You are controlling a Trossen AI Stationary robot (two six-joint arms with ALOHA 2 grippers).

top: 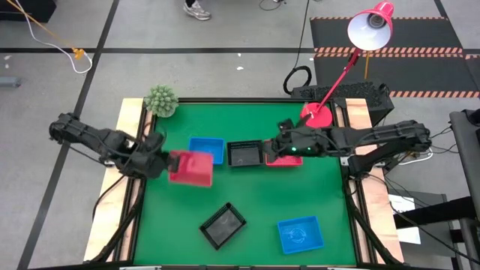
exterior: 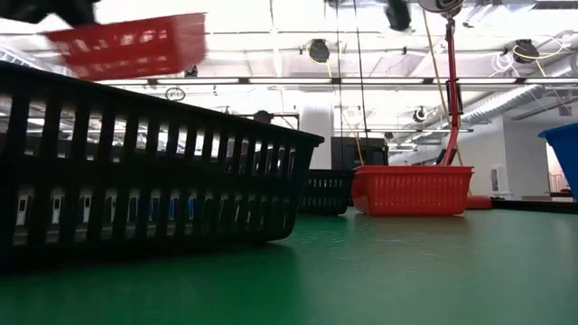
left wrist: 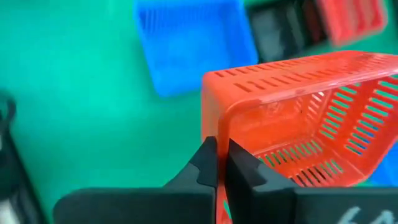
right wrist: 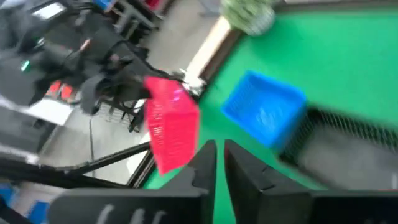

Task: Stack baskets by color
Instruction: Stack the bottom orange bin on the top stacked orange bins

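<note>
left gripper (left wrist: 217, 163): clamped on rim of a red basket (top: 190, 167), held above the green table (top: 255, 202), left side | right gripper (top: 271, 147): fingers nearly together, holding nothing, over second red basket (top: 285, 159) beside a black basket (top: 244, 154)

**Colours and patterns on my table**

- Table mat (top: 255, 202): plain green, bordered by pale bare wood.
- Red basket in my left gripper (top: 190, 168): bright red, walls cut with rows of upright slots.
- Red basket by my right gripper (top: 285, 160): the same red, same slotted walls.
- Blue baskets: one at the back row (top: 206, 148), one near the front (top: 300, 234), both vivid blue.
- Black baskets: one in the back row (top: 244, 154), one tilted at the front (top: 223, 226), slotted sides.
- Lamp (top: 370, 27): red shade, stem and round base.
- Small plant (top: 160, 100): pale green, spiky.
- My fingers (left wrist: 205, 168): matt black.
</note>
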